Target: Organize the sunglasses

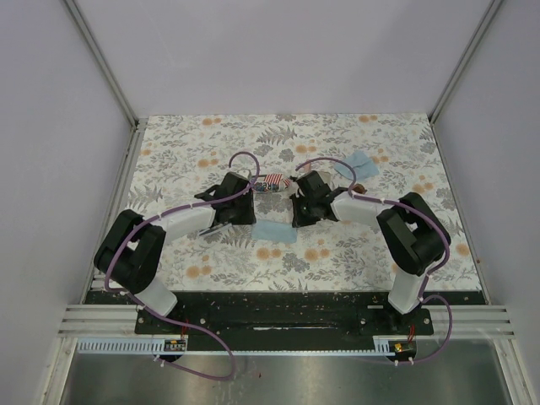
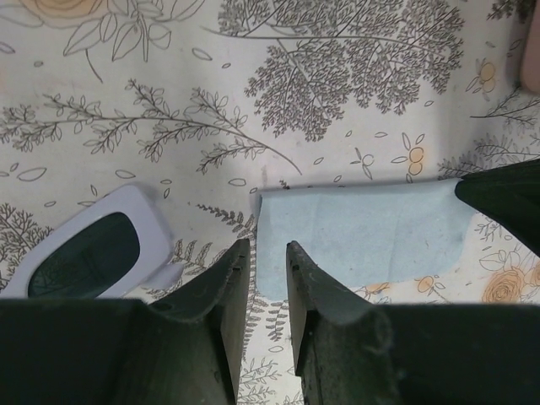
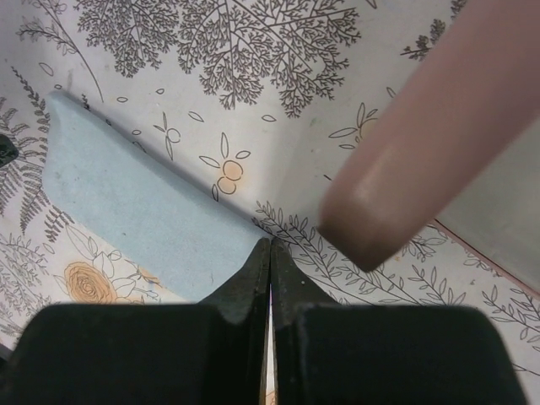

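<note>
Left wrist shows pale-framed, dark-lensed sunglasses (image 2: 84,253) beside slightly parted, empty left pincer (image 2: 267,246); right pincer (image 3: 270,246) closed on blue cloth's corner.

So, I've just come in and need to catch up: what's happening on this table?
Sunglasses are being tidied on a flowered tablecloth. The left gripper hangs low, jaws slightly apart and empty, over the edge of a light blue cloth, with white-framed sunglasses lying beside it. The right gripper is shut on the cloth's corner, with a pink case close by. No sunglasses are held at this moment.
</note>
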{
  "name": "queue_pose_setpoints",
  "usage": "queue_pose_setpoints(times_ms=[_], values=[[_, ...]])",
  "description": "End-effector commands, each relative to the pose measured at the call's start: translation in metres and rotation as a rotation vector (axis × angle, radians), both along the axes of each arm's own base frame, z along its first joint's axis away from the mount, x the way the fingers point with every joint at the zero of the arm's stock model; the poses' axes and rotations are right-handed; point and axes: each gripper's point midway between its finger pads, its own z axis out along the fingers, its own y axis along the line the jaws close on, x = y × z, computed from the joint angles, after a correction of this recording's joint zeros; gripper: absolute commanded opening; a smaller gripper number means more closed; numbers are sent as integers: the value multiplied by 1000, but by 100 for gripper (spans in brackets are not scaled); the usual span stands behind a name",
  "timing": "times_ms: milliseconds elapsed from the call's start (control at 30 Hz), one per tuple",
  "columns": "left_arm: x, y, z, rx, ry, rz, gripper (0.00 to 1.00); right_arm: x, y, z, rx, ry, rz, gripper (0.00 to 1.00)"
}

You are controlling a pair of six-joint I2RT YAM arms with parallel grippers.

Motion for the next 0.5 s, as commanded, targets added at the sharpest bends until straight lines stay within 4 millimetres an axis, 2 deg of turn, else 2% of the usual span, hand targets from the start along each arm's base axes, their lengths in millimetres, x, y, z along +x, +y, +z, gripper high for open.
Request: queue_pose_setpoints(times_ms=[0,133,467], values=[[18,-10,11,-31,-88,-49,29,-1,-14,3,-87,-4,-29,0],[25,-16,10,-24,-92,-95,30,-3,-12,-2,-88,20,-23,0],[30,-19,-14,28,-46,-139,32,-6,-5,3,-52,38,-16,0]])
